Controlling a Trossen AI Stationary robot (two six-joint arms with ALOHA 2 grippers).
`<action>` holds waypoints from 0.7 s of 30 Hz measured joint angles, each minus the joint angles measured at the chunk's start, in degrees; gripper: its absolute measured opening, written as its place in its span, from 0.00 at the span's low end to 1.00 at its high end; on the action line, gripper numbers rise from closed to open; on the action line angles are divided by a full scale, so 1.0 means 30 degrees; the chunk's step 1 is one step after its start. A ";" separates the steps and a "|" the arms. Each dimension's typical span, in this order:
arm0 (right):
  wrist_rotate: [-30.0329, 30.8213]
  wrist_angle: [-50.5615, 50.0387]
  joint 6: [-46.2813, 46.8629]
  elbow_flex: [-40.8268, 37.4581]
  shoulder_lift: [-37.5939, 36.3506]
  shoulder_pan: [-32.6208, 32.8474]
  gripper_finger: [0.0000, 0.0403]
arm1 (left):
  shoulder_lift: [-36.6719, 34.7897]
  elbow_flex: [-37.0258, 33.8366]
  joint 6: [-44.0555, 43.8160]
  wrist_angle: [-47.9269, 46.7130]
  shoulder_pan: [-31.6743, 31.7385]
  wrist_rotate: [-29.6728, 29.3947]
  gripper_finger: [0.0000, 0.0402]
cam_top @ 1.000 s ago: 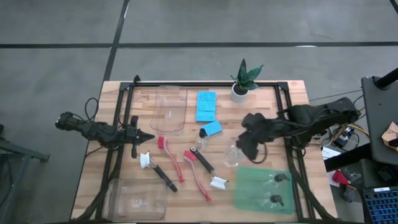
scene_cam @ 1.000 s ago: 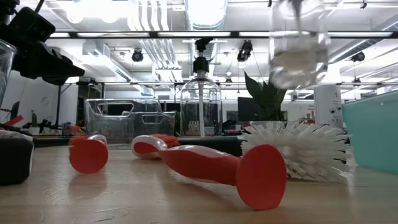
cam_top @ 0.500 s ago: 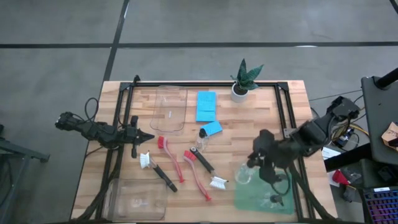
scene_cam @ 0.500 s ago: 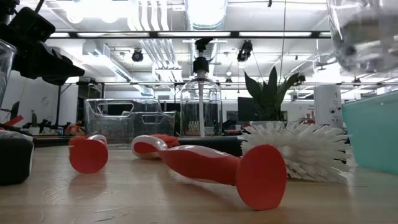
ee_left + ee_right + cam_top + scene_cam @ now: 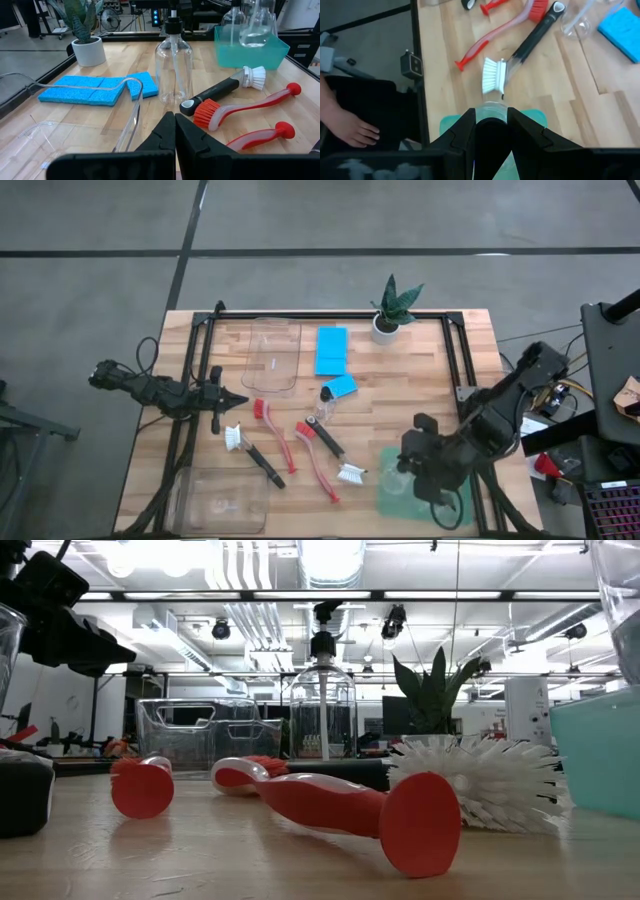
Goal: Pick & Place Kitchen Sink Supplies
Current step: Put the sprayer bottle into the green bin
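Bright-blue sponges (image 5: 331, 349) lie on a pale wooden table (image 5: 420, 390) with a black frame. Red-handled brushes (image 5: 316, 462) carry red bristles and a black-handled brush (image 5: 329, 442) carries white bristles. A clear soap bottle (image 5: 173, 67) wears a black pump. A translucent green tray (image 5: 392, 488) and a green plant in a white pot (image 5: 389, 311) add colour.

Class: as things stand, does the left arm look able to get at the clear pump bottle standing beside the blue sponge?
Probably yes. The left end effector is shut and empty, and bare wood lies between it and the clear pump bottle; only a clear tray's rim sits off to one side.
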 joint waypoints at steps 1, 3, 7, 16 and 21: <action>0.0058 0.0012 0.0178 0.0000 0.0145 0.0114 0.23 | 0.0000 0.0000 0.0000 0.0000 -0.0003 0.0000 0.00; 0.0135 0.0038 0.0484 0.0000 0.0333 0.0313 0.23 | 0.0000 0.0000 0.0000 0.0000 0.0000 0.0001 0.00; 0.0346 0.0137 0.0786 0.0007 0.0774 0.0687 0.23 | -0.0007 0.0000 0.0000 0.0000 -0.0001 0.0000 0.00; 0.0498 0.0502 0.0801 0.0015 0.1932 0.1397 0.23 | 0.0000 0.0000 0.0000 -0.0004 0.0000 0.0000 0.00; 0.0491 0.0505 0.1067 0.0015 0.2682 0.1588 0.23 | 0.0000 0.0000 0.0000 0.0000 -0.0003 0.0001 0.00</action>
